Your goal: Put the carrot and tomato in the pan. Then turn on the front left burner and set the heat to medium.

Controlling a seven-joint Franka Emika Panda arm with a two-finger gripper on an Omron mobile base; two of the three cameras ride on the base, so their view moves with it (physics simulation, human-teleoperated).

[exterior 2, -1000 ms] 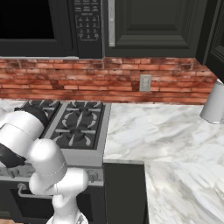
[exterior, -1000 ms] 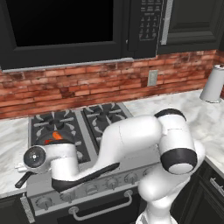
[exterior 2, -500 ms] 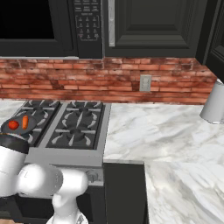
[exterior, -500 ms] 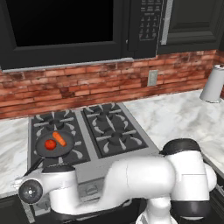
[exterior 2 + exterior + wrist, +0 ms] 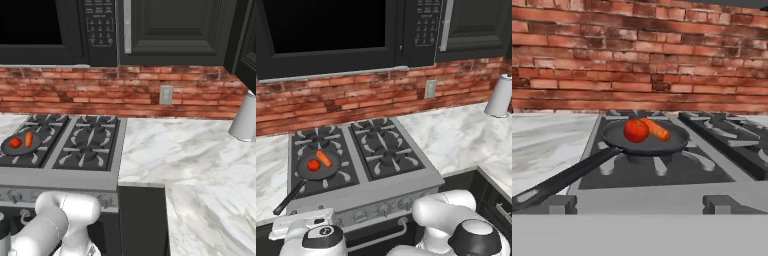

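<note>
Black pan (image 5: 318,167) holds tomato (image 5: 314,165) beside carrot (image 5: 324,158); the fingers' state cannot be told.

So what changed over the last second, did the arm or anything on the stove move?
The white arm dropped: a second ago it reached over the front left of the stove, now it sits below the stove's front edge, by the knobs. The small glossy red tomato and stubby orange carrot stayed side by side in the round black frying pan on the front left burner. Nothing was taken or released.
</note>
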